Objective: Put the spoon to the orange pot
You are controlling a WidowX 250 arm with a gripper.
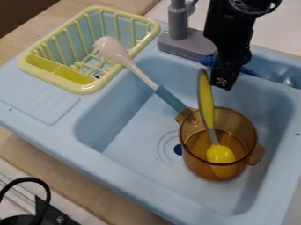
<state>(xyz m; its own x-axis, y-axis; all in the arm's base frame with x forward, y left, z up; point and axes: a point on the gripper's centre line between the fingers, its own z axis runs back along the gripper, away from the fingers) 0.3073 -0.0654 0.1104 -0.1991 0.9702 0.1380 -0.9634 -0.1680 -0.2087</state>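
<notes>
The black robot arm [229, 26] comes in from the top edge at the upper right of the frame, and its pincer [224, 82] hangs over the back of the light blue sink [135, 138]. I cannot tell whether the pincer is open or closed. The yellow and grey spoon [206, 99] is in the see-through orange pot [203, 166], right of the middle of the frame. Its yellow bowl is down inside the pot, and its handle rises steeply past the rim to a spot just left of the pincer's tip.

The pot stands in the sink, with the dark blue drain [178, 150] just beside it on the left. A white serving fork [138, 72] with a blue handle slants from the yellow dish rack [28, 65], upper left, down to the pot's left handle. A grey faucet [179, 22] stands behind the sink at top centre. Wooden surface [76, 173] shows along the lower left, and a black cable [44, 189] curves in that corner.
</notes>
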